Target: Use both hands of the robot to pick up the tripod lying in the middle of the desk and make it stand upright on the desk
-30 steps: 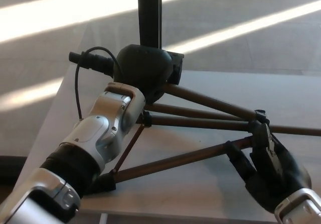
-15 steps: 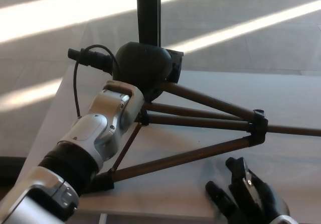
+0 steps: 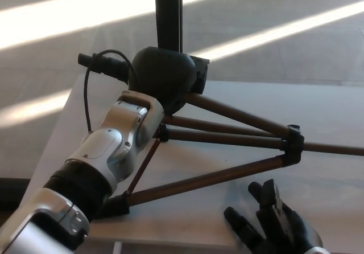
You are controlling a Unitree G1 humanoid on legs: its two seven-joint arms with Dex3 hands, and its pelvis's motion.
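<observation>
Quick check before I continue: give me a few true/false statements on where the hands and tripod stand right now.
1. The right hand grips a tripod leg. False: it is open, below the tripod, touching nothing.
2. The left hand is at the tripod's hub. True.
3. The tripod's legs are folded together. False: they are spread apart over the desk.
4. The center column points up out of the picture. True.

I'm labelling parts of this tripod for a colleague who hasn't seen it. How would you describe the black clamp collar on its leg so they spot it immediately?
Start at the pale desk and the tripod with its brown legs spread across it. Follow the legs rightward to where they converge: the clamp collar is the chunky black block there, above the right hand. It is short and black, unlike the long brown tubes.
</observation>
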